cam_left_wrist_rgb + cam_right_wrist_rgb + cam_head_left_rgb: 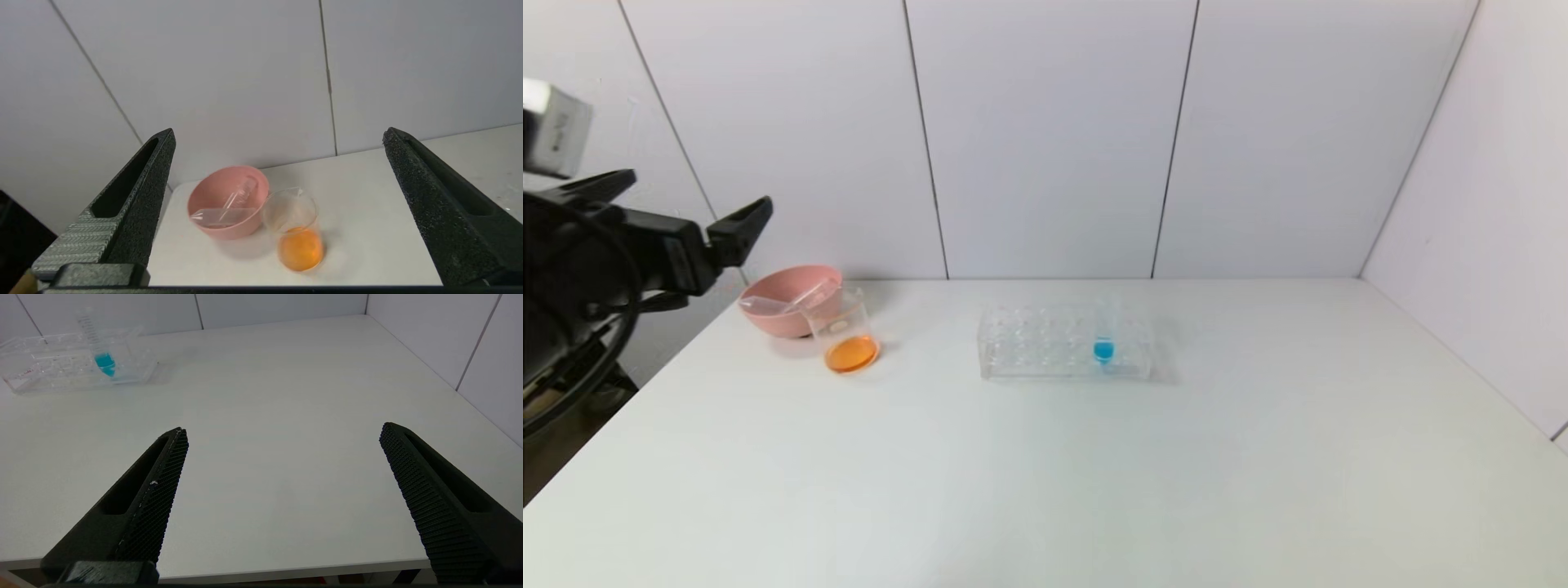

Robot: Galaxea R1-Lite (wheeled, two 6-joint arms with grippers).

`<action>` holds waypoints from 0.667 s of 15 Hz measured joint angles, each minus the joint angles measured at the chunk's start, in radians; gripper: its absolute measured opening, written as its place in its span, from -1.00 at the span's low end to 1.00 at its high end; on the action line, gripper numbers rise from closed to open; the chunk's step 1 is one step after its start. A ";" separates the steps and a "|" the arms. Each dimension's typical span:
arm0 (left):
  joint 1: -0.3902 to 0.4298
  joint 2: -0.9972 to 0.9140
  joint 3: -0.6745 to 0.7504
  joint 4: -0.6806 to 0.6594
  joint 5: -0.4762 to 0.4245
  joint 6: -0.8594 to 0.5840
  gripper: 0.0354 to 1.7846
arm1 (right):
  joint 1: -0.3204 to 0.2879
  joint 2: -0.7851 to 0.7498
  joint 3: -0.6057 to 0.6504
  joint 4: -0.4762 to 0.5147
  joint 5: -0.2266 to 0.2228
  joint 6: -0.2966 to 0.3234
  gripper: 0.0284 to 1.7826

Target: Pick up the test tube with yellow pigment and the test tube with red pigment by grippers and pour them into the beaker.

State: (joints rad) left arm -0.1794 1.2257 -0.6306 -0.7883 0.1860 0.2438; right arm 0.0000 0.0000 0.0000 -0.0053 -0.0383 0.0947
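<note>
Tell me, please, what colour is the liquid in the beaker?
Orange; the beaker shows best in the left wrist view.

A white surface [1094,474] filled the lower part of the frame, meeting pale wall panels at the back and right. Toward its upper left stood a pink bowl [784,318], with two empty clear tubes lying inside it. Touching the bowl's right side stood a clear beaker [845,331] with orange liquid in its bottom. Near the upper centre, well apart from both, sat a clear tube rack [1045,343] holding one upright tube with blue liquid [1103,349].
</note>
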 joint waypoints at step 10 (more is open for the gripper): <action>0.143 -0.779 0.163 0.428 -0.001 0.003 0.98 | 0.000 0.000 0.000 0.000 0.000 0.000 0.92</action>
State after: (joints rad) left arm -0.0360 0.4472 -0.4679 -0.3606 0.1847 0.2472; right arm 0.0000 0.0000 0.0000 -0.0057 -0.0383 0.0947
